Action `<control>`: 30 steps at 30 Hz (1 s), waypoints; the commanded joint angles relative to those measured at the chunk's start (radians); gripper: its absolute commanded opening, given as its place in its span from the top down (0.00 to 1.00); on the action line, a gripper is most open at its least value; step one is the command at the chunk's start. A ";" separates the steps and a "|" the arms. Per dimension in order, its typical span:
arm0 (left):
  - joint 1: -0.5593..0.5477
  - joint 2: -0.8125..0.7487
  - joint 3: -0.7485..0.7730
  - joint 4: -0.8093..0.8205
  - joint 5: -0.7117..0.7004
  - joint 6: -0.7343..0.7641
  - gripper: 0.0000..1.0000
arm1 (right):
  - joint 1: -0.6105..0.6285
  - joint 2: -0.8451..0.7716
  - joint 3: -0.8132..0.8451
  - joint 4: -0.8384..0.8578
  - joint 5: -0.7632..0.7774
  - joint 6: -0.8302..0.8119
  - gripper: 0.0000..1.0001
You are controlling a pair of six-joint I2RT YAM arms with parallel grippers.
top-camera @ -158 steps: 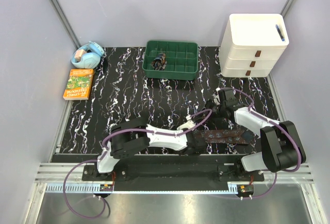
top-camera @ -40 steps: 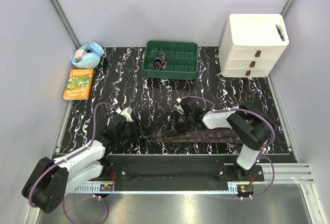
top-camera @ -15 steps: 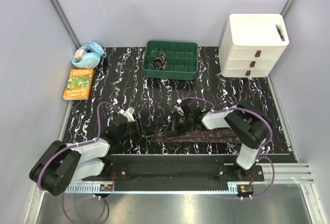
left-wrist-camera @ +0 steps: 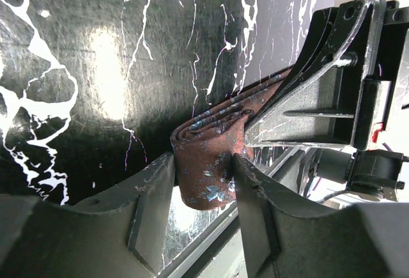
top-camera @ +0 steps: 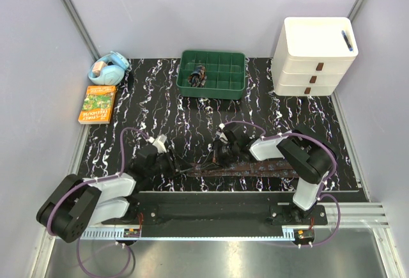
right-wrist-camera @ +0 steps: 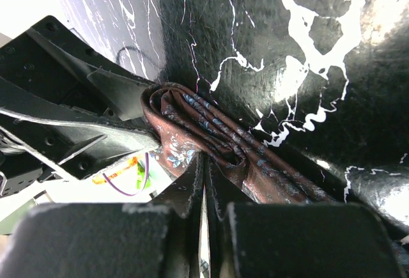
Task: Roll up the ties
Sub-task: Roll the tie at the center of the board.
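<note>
Green tray (top-camera: 211, 91): 1 dark roll (top-camera: 197, 75), left compartment.
Tie (left-wrist-camera: 208, 156): left gripper (left-wrist-camera: 201, 169) is closing on its folded end.
Right gripper (right-wrist-camera: 204, 179): fingers pressed together; cloth between them unclear.

A robot lab cell: plain grey walls (top-camera: 32, 67), aluminium frame posts (top-camera: 71, 11), a black marbled table (top-camera: 160, 112)

Brown, blue-flecked tie (left-wrist-camera: 208, 163); black, white-veined mat (top-camera: 160, 99).

From above, the left end of the tie (top-camera: 259, 167) lies hidden under the left pincer (top-camera: 177, 170), the right pincer (top-camera: 219, 160) close beside it. What the green tray (top-camera: 211, 92) holds is too small to tell.
</note>
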 commanded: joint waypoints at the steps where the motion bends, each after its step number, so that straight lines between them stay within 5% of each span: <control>1: -0.014 0.021 -0.031 0.011 0.022 0.018 0.56 | 0.008 0.027 0.006 -0.005 0.053 -0.035 0.96; 5: -0.022 0.070 -0.033 0.049 0.016 0.021 0.63 | 0.008 0.030 0.006 -0.002 0.053 -0.035 0.97; 11: -0.045 0.178 -0.030 0.161 0.025 -0.002 0.59 | 0.008 0.035 0.006 -0.001 0.053 -0.033 0.98; 17: -0.058 0.205 -0.027 0.194 0.020 -0.007 0.86 | 0.008 0.033 0.002 -0.001 0.053 -0.037 0.99; 21: -0.057 0.115 0.002 0.024 -0.036 0.030 0.99 | 0.008 0.029 0.001 -0.010 0.055 -0.041 0.99; 25: -0.057 -0.023 0.068 -0.265 -0.147 0.096 1.00 | 0.005 0.011 0.001 -0.033 0.065 -0.050 0.97; 30: -0.057 -0.193 0.178 -0.601 -0.297 0.176 1.00 | 0.007 -0.046 0.030 -0.123 0.093 -0.081 0.80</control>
